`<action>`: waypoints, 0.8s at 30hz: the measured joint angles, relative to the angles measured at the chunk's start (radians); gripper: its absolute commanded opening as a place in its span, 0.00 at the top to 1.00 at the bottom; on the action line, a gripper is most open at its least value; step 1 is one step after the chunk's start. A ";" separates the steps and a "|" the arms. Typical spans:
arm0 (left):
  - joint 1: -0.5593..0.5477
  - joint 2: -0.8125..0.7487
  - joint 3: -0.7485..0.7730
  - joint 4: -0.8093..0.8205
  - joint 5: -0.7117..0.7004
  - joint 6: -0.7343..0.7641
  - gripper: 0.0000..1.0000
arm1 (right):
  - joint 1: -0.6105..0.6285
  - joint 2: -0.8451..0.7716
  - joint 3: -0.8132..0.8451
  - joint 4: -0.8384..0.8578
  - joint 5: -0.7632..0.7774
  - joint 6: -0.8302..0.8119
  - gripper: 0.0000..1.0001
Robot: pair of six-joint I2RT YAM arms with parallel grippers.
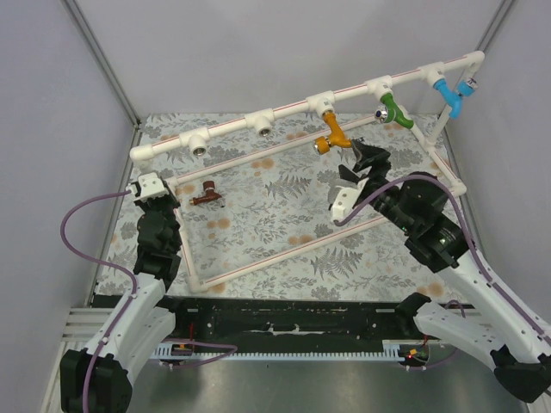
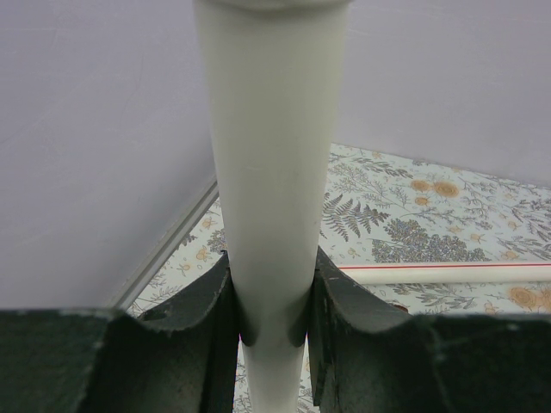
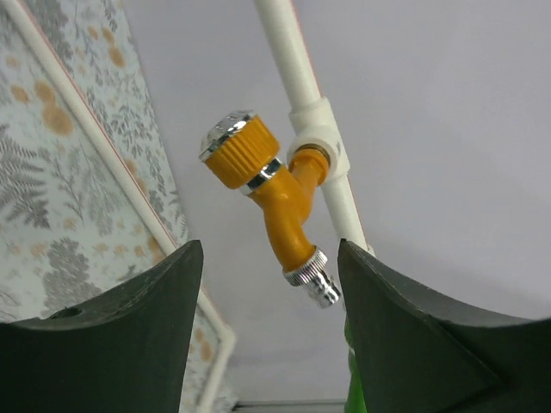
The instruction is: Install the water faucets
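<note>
Across the fern-print table (image 1: 258, 237): a white pipe frame (image 1: 284, 110) stands with its top rail slanting up to the right in the top view and its base rectangle flat on the cloth. Left gripper (image 1: 155, 188) is clamped on a pipe at the frame's left end. The left wrist view shows both fingers (image 2: 331, 310) pressed against the tube. Right gripper (image 1: 366, 162) is spread wide and holds nothing. It sits just beside the orange-yellow faucet (image 1: 331, 135) without touching it. That faucet is seated in a tee on the top rail, with its knob and silvery spout visible between the fingers in the right wrist view. Dark reddish-brown faucet (image 1: 207, 196) lies on the cloth inside the base rectangle, near the left gripper but apart from it. Green tap (image 1: 393, 109) and light blue tap (image 1: 449, 95) sit in the rail further right. Two tee sockets (image 1: 263, 126) left of the orange one show open mouths.
</note>
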 measured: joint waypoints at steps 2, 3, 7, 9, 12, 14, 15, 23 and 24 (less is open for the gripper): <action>0.000 0.000 0.000 0.000 0.000 0.000 0.98 | 0.000 0.040 0.010 -0.031 -0.022 -0.131 0.28; 0.000 0.000 0.000 0.000 0.000 0.000 0.98 | 0.000 0.060 0.015 -0.037 -0.028 -0.183 0.29; 0.000 0.000 0.000 0.000 0.001 0.000 0.98 | 0.000 0.142 0.037 -0.025 -0.025 -0.358 0.28; 0.000 0.000 0.000 0.000 0.001 0.000 0.98 | 0.000 0.182 0.042 0.005 -0.008 -0.426 0.30; 0.000 0.000 0.000 0.000 0.001 0.000 0.98 | 0.000 0.247 0.048 0.052 0.018 -0.482 0.35; 0.000 0.000 0.000 0.000 0.002 0.000 0.98 | 0.000 0.290 0.049 0.106 0.034 -0.509 0.42; 0.000 0.000 0.000 0.000 0.002 0.000 0.98 | 0.003 0.308 0.052 0.132 0.044 -0.518 0.45; 0.000 0.000 0.000 0.000 0.006 0.000 0.98 | 0.015 0.363 0.058 0.274 0.098 -0.406 0.88; 0.000 0.000 0.000 0.000 0.006 0.000 0.98 | 0.016 0.363 0.057 0.285 0.097 -0.352 0.97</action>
